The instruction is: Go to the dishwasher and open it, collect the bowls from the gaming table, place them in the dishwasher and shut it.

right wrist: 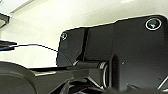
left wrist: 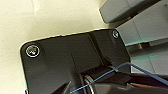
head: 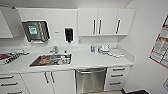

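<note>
The main risk is a poor approach: the dishwasher [head: 90, 79] sits tight between white cabinet doors [head: 56, 81] and a stack of drawers [head: 117, 76], so a reach made off-centre could catch a drawer pull instead of its bar handle [head: 91, 71]. The door is shut. It lies ahead of and below both grippers; whether either is open or closed cannot be told.

Bright even light, soft blur, bowed edges

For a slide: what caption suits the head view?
Kitchenette counter with sink and closed stainless dishwasher below.
</note>
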Available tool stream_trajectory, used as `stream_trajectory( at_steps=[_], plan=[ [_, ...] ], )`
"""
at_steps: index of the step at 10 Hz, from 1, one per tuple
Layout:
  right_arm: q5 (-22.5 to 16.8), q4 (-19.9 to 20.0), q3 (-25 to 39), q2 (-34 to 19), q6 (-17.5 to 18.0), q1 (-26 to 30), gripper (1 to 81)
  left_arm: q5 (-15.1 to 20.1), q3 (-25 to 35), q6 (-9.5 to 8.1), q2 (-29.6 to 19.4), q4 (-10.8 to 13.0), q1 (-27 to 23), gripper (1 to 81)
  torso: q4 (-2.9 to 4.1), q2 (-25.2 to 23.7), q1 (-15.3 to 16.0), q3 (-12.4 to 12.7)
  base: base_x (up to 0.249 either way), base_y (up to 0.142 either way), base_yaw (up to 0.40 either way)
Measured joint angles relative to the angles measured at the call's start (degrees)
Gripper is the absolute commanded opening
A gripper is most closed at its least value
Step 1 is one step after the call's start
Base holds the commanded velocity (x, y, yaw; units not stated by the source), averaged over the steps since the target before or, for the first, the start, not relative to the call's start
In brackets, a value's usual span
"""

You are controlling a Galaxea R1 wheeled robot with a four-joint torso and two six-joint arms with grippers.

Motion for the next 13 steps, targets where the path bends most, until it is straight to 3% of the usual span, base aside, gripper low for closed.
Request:
stream_trajectory(
  at_steps=[11,13],
  plan=[
    [0.0,0.0,0.0,0.0,0.0,0.1,81.1,0.0,0.4,0.0,-0.2,0.0,-0.2,81.1,0.0,0.0,-0.1,0.0,0.099,0.068,0.0],
    [0.1,0.0,0.0,0.1,0.0,0.2,81.1,0.0,0.4,0.0,-0.3,0.0,-0.2,81.1,0.0,0.0,-0.1,0.0,0.104,0.0,0.0]
  ],
)
